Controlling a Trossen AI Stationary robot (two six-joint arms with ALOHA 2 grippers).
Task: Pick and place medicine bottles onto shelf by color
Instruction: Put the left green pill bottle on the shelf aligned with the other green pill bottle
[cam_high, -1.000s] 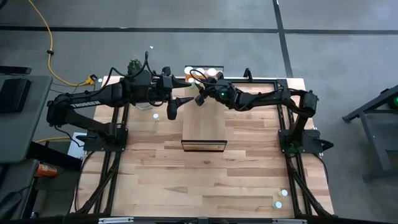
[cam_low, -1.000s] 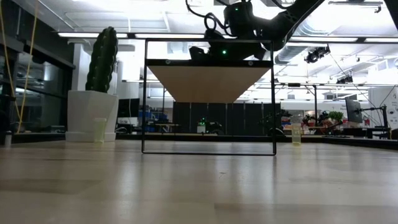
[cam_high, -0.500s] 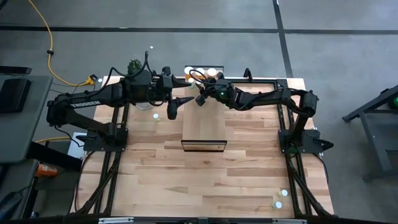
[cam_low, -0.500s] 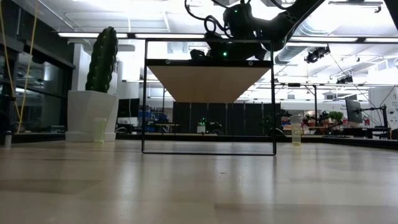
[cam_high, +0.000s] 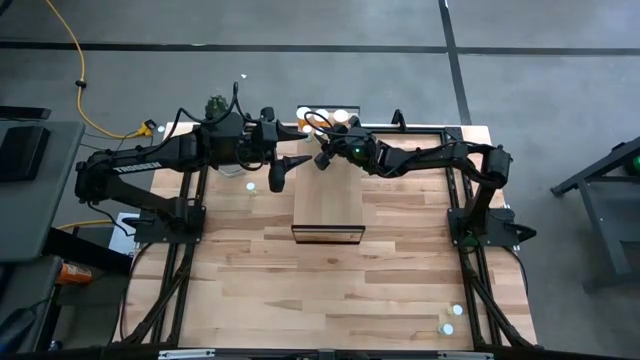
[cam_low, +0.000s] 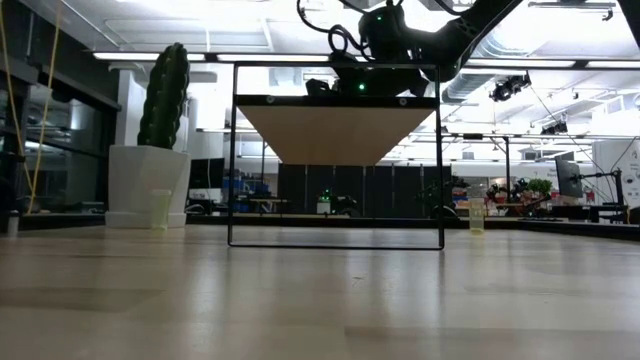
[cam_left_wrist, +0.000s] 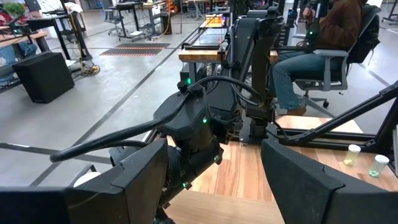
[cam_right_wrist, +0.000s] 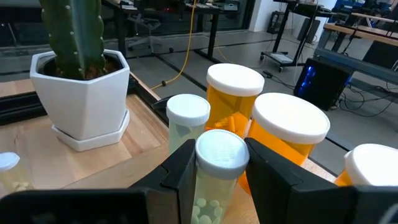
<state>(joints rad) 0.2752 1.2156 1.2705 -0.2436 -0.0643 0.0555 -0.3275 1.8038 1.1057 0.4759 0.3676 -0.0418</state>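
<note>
Pale bottle (cam_right_wrist: 214, 186) upright, cap up, in right gripper (cam_right_wrist: 217, 177).

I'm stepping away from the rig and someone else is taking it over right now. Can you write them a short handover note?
Right gripper: shut on a pale green bottle, at the far end of the shelf, beside one more pale bottle and the orange bottles.
Left gripper: open, empty, hovering off the shelf's left side.
Done: several bottles stand grouped at the shelf's far end.
Left: loose bottles on the table, one near the left gripper, two at the near right corner. The held bottle is not yet released.
</note>
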